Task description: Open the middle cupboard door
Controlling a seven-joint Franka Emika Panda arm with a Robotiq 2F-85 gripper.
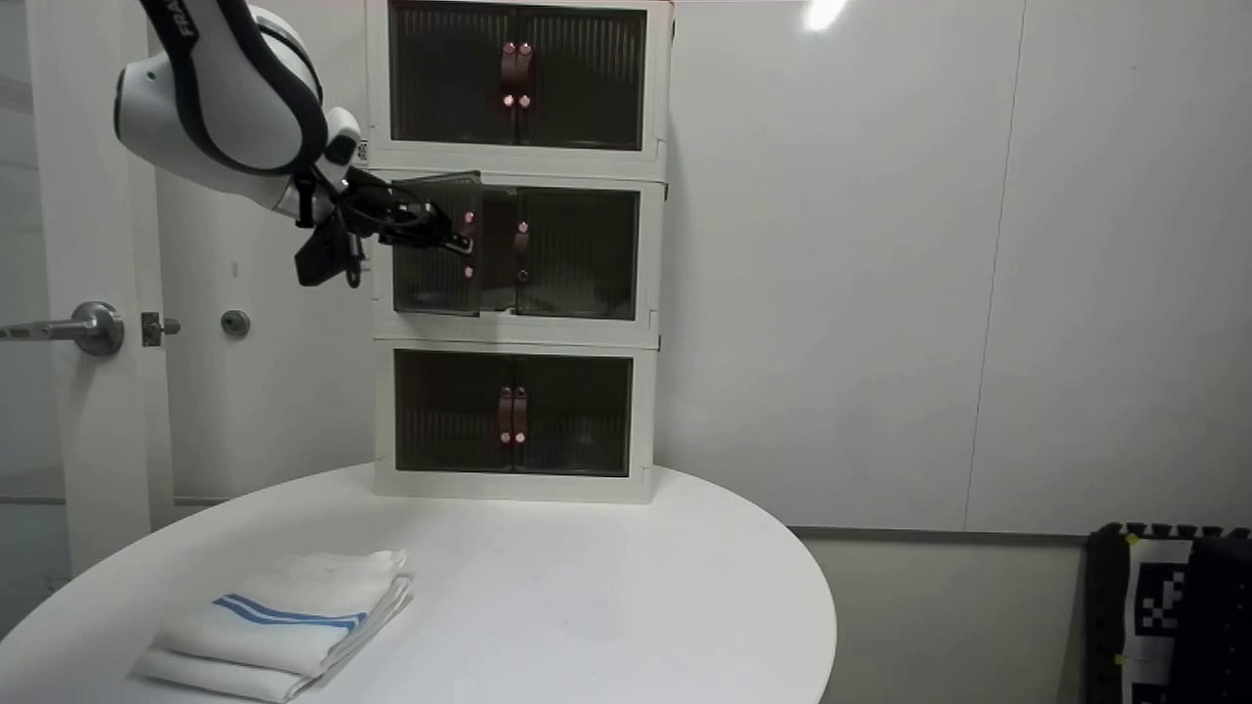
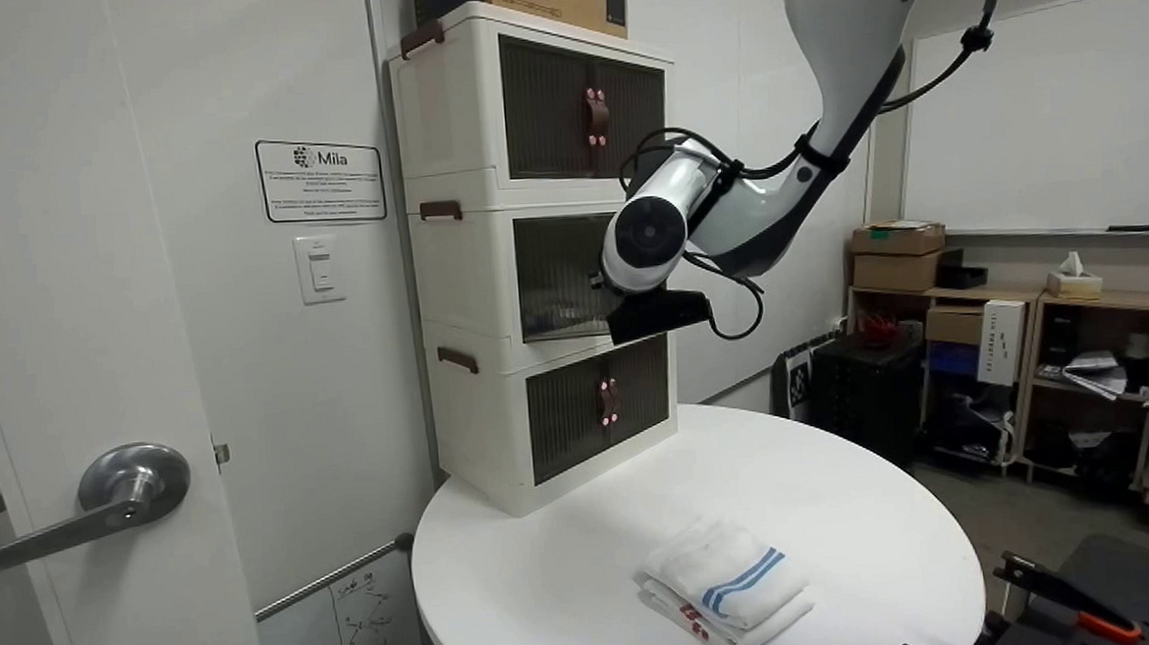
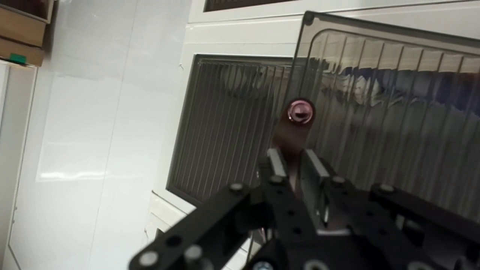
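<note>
A smooth, round white tabletop (image 1: 587,592) carries the things, its near rim running out of both exterior views. At the far edge stands a wide rectangular white box (image 1: 514,420) with a dark ribbed front, the lowest in a stack of three. Well apart from it, at the near left in an exterior view, lies a blue-striped white fabric cloth (image 1: 279,640), folded into a flat pad of several layers. Red marks (image 2: 695,623) show on a lower layer in an exterior view.

Glossy, ribbed, plastic-looking middle cupboard door (image 3: 393,138) with shiny metallic stud (image 3: 301,111)
</note>
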